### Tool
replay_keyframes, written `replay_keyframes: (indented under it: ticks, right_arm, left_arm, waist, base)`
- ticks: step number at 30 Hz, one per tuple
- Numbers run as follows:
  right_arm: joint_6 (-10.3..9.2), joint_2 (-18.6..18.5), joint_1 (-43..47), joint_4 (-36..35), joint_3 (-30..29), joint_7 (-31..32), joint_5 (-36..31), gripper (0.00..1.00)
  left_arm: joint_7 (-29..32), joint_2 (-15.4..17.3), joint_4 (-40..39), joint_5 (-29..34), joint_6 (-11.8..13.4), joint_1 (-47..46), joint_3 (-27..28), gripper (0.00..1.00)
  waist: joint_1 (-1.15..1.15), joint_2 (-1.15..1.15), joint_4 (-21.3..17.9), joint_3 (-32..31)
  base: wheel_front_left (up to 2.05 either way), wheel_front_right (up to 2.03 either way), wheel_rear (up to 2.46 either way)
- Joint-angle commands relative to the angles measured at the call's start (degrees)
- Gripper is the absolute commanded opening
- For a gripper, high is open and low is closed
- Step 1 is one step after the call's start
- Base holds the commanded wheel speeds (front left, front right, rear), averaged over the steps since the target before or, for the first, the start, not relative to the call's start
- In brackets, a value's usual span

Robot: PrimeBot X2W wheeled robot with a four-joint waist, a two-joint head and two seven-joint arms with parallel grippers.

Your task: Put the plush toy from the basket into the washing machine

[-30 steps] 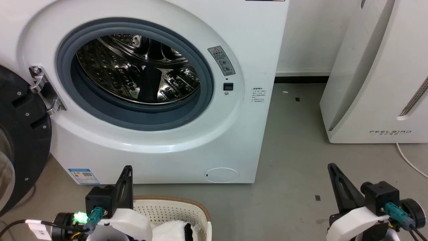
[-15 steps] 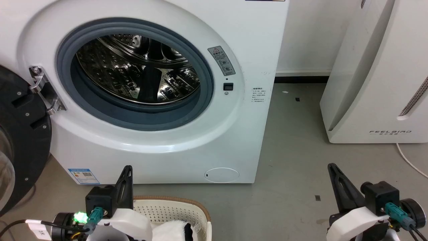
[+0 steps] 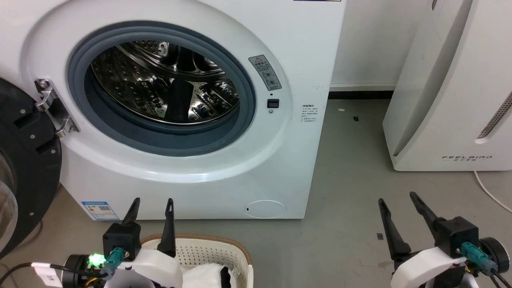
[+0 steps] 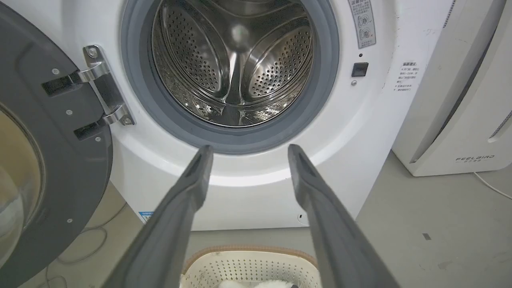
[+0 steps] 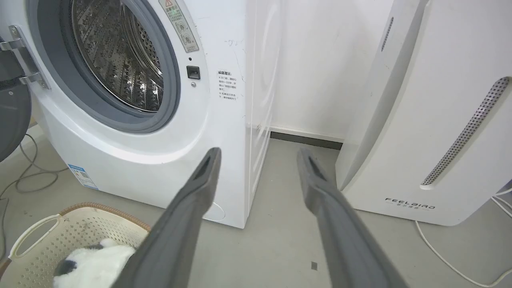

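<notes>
The white washing machine (image 3: 248, 160) stands ahead, its black door (image 3: 24, 168) swung open to the left and the steel drum (image 3: 168, 84) bare. On the floor before it sits the cream basket (image 3: 208, 250) with the white-and-black plush toy (image 3: 210, 277) lying inside; the toy (image 5: 94, 266) also lies in the basket (image 5: 68, 230) in the right wrist view. My left gripper (image 3: 153, 202) hovers open over the basket's left end, holding nothing. My right gripper (image 3: 398, 198) is open above bare floor at the right. In the left wrist view my left gripper (image 4: 248, 150) points at the machine's porthole (image 4: 232, 68).
A white FEELBIRD appliance (image 3: 452, 92) stands at the right against the wall, with a white cable (image 3: 490, 192) on the floor beside it. Grey floor (image 3: 348, 180) lies between the two machines. Cables (image 5: 28, 180) trail near the door's hinge side.
Both grippers have gone from shut to open; their fingers now stand apart. Arms, basket and toy have stayed in place.
</notes>
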Motion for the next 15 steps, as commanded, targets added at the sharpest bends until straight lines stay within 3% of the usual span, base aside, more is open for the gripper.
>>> replay_keyframes:
  ticks: [1, 15]
  right_arm:
    - [0.00, 0.00, 0.03, -0.05, -0.21, -0.39, 0.47, 1.00]
    - [0.00, 0.00, -0.24, -0.55, -0.74, -2.06, 3.92, 1.00]
  left_arm:
    - [-0.39, 0.00, 0.15, -0.04, 0.35, -0.07, -0.18, 1.00]
    - [-2.07, 0.05, 3.65, -0.76, 0.73, -1.98, -1.34, 1.00]
  waist:
    - [0.00, 0.00, 0.00, 0.03]
    - [0.00, 0.00, -0.12, 1.53]
  base:
    - [0.00, 0.00, 0.00]
    - [0.00, 0.00, 0.00]
